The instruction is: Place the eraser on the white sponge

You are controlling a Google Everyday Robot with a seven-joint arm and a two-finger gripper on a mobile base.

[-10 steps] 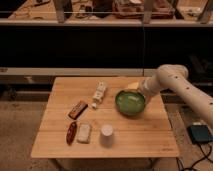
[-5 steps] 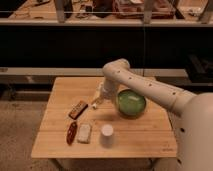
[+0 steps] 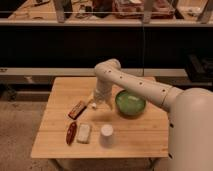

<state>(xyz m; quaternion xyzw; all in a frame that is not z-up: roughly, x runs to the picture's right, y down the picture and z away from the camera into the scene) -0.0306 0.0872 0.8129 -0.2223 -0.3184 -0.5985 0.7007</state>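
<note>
The task is not yet done, and as far as I can judge it is only at its beginning. The eraser (image 3: pixel 77 109) lies flat on the wooden desk (image 3: pixel 145 137), at about 9 o'clock from the centre of the desk, turned a little diagonally. Nothing holds it. The white sponge (image 3: pixel 83 133) lies also flat on the desk, at about 6 o'clock from the eraser and apart from it, with nothing on top of it. Just beside the sponge, at its 9 o'clock, there is a dark red oblong thing (image 3: pixel 71 132), and at its 3 o'clock stands a white cup (image 3: pixel 106 134).

So all the steps are left: to take the eraser, to lift it, to carry it the short way toward 6 o'clock, and to lay it on the sponge.

The pincer (image 3: pixel 98 100) is low over the desk, near the eraser, at about 2 o'clock from it, and the green bowl (image 3: pixel 130 102) is at its 3 o'clock. A small white object (image 3: pixel 93 105) shows just under it. The pincer is wide open, but I cannot tell if it touches this white object. It does not touch the eraser and, in my judgement, it carries nothing of the task.
</note>
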